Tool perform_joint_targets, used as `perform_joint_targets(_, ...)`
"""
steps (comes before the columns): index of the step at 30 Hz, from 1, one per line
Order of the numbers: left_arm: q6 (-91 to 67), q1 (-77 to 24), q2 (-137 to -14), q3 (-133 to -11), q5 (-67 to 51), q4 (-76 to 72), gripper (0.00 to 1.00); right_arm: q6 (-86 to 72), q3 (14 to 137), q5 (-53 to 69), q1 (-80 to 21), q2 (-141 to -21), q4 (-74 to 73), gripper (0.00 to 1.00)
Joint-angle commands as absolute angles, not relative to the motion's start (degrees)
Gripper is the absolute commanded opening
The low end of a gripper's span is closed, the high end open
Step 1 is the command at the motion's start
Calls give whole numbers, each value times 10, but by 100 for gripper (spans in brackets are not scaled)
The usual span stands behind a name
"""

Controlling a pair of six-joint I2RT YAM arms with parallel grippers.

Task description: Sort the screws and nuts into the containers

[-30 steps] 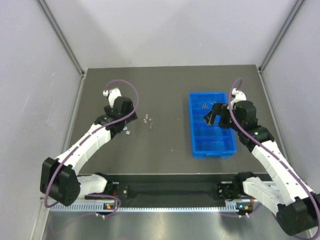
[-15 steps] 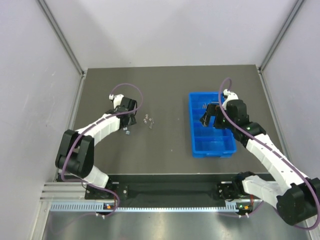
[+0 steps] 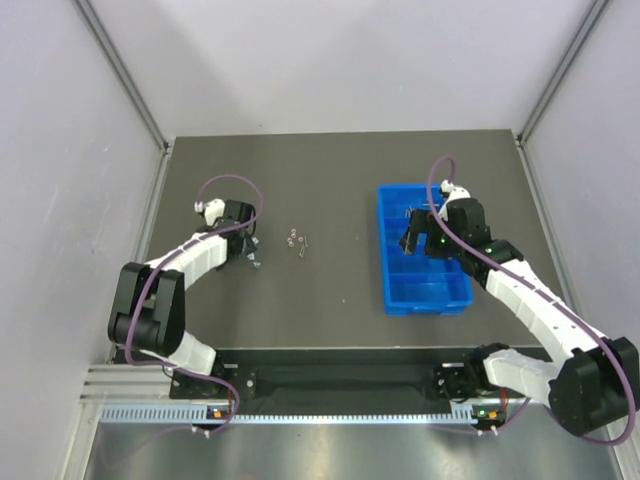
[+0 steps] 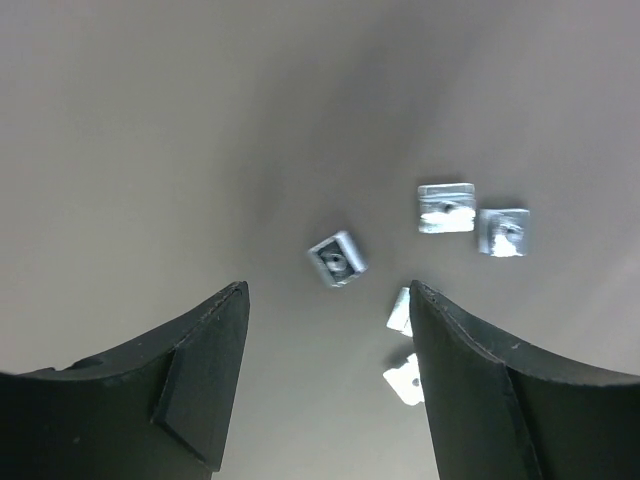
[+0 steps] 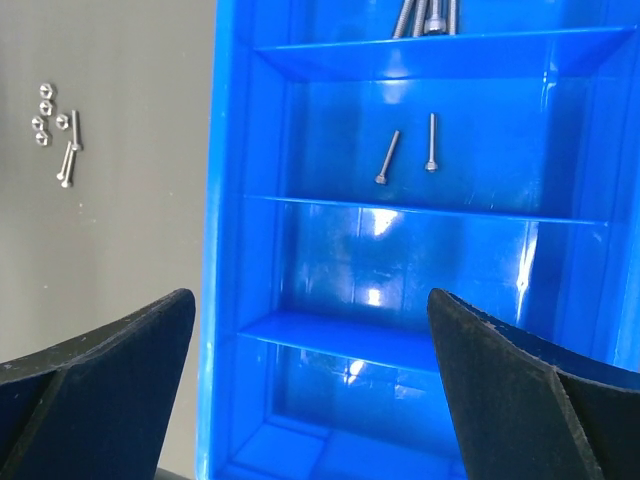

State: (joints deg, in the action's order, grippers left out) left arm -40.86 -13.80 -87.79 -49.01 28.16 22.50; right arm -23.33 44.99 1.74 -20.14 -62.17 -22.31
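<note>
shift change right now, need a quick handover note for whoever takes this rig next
Left end effector: open, empty, low over five square nuts on the table; one nut lies in line with the gap between its fingers.
Right end effector: open, empty, above the blue tray.
Done: two screws lie in one tray compartment, more screws in the compartment beyond it.
Left: the square nuts, plus a small cluster of nuts and screws on the table between the arms. No nuts show in the tray compartments in view.
</note>
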Motion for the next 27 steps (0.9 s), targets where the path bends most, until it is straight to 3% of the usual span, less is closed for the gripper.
perform_joint_targets(1, -373, -119, -852, -479, 234, 165, 69, -227, 470, 15, -207, -623, -207, 100)
perform_joint_targets(10, -114, -101, -817, -481, 135, 128, 73, -217, 480, 13, -207, -635, -211, 99)
perform_joint_targets(18, -56, -62, -702, -390, 103, -28, 85, -212, 490, 12, -208, -657, -229, 100)
perform_joint_targets(20, -41, -45, -693, -395, 50, -19, 88, -209, 491, 5, -207, -664, -235, 100)
perform_joint_targets(21, -11, -43, -691, -398, 39, -11, 99, -209, 492, 4, -208, -667, -236, 100)
perform_joint_targets(27, 113, -4, -714, -427, -104, 113, 99, -218, 490, 4, -207, -691, -232, 100)
